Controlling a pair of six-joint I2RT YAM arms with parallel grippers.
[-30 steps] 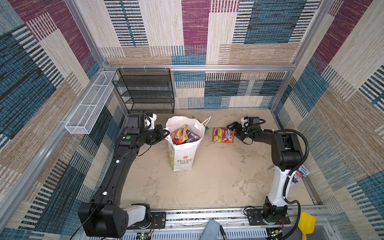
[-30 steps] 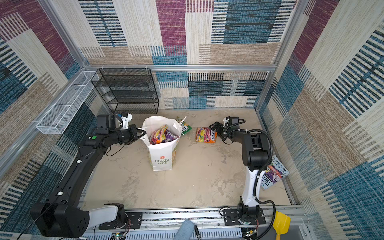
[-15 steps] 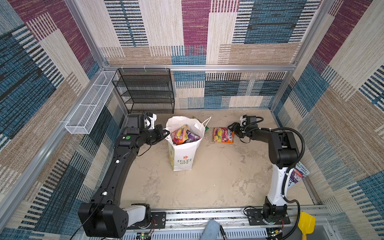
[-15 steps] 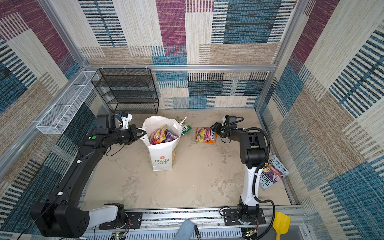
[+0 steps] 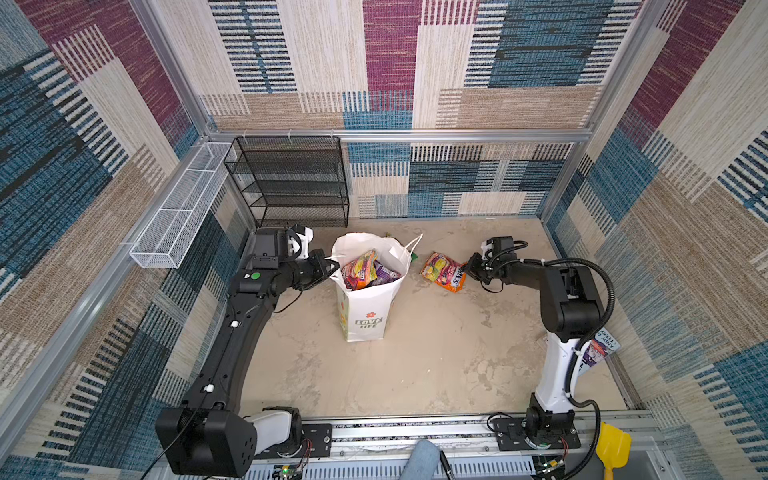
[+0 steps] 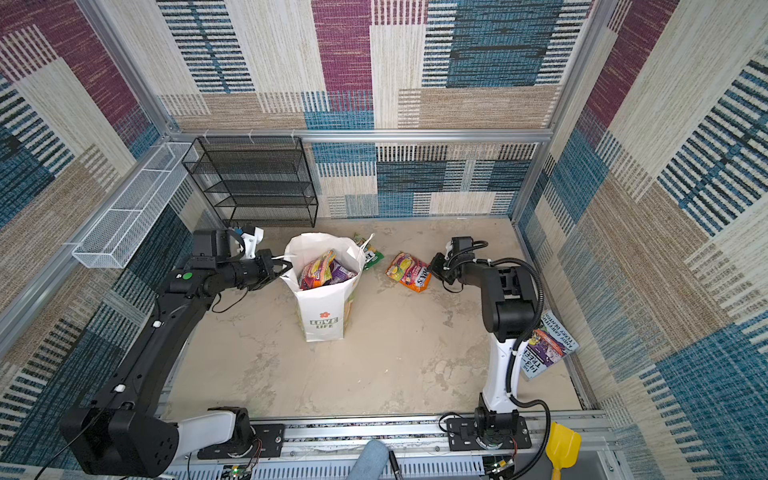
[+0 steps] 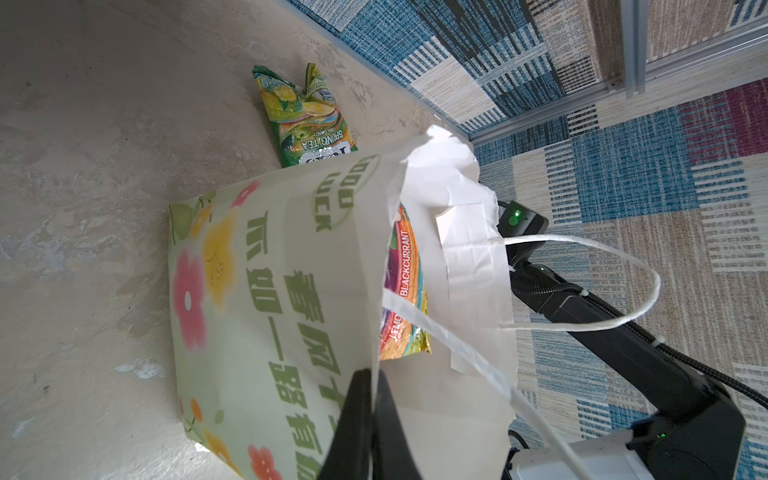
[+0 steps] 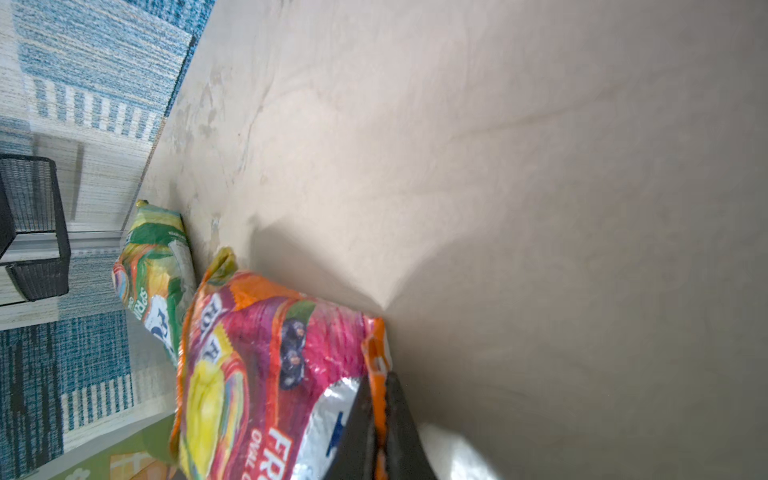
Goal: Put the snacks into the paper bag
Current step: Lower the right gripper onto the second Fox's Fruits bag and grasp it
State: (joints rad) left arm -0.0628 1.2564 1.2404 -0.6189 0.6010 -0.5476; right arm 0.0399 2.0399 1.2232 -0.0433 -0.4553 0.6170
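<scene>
Both clamped: left claw (image 7: 371,376) on paper bag (image 5: 365,307), right claw (image 8: 377,386) on orange packet (image 8: 266,365); green packet (image 6: 374,258) half hidden.

White paper bag (image 5: 365,307) — orange-pink packet (image 5: 442,272)

Woven patchwork panels in striped blue, maroon, beige and brown cover the walls (image 5: 395,62) on three sides. They sit in an aluminium frame whose horizontal rail (image 5: 457,135) crosses the back wall. The floor (image 5: 415,365) is pale, mottled beige with scuffs and stains. A black wire-mesh shelf rack (image 5: 291,183) stands against the back wall near the left corner, and a long white wire basket (image 5: 178,212) hangs on the left wall beside it. The light is even, with soft shadows.
</scene>
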